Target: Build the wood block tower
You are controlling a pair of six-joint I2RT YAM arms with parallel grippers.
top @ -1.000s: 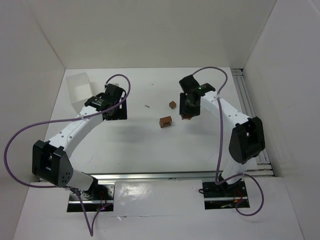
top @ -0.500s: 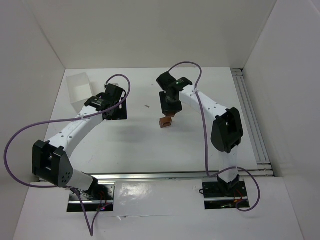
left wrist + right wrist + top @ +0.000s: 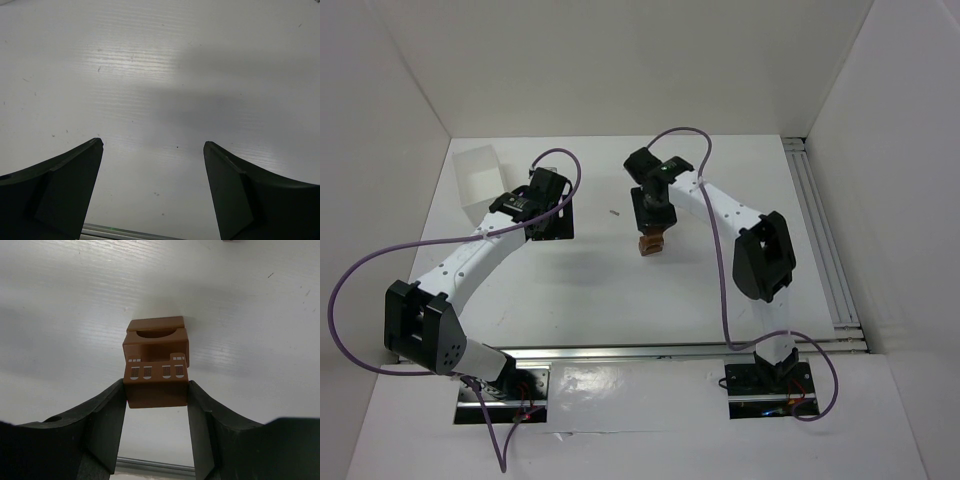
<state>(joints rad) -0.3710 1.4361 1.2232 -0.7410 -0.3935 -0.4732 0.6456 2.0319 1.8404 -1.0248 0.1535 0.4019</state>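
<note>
My right gripper [image 3: 651, 226] is shut on a reddish-brown wood block [image 3: 156, 383] with small white window marks, its black fingers [image 3: 107, 415] pressing on both sides. It holds this block directly over a second wood block [image 3: 156, 338] with a round notch, which stands on the white table [image 3: 720, 280]. From above only one brown block [image 3: 648, 245] shows under the gripper. I cannot tell if the two blocks touch. No taller tower shows. My left gripper [image 3: 552, 222] is open and empty over bare table [image 3: 152, 150].
A white plastic tray [image 3: 480, 180] stands at the back left, beside the left arm. A tiny grey scrap [image 3: 614, 212] lies between the grippers. White walls enclose the table, with a metal rail [image 3: 825, 250] along the right side.
My right arm has swung left with the block in its grip, from beside the blocks to over the block at the table's middle. A small block seen earlier is now hidden. The left arm has not moved.
</note>
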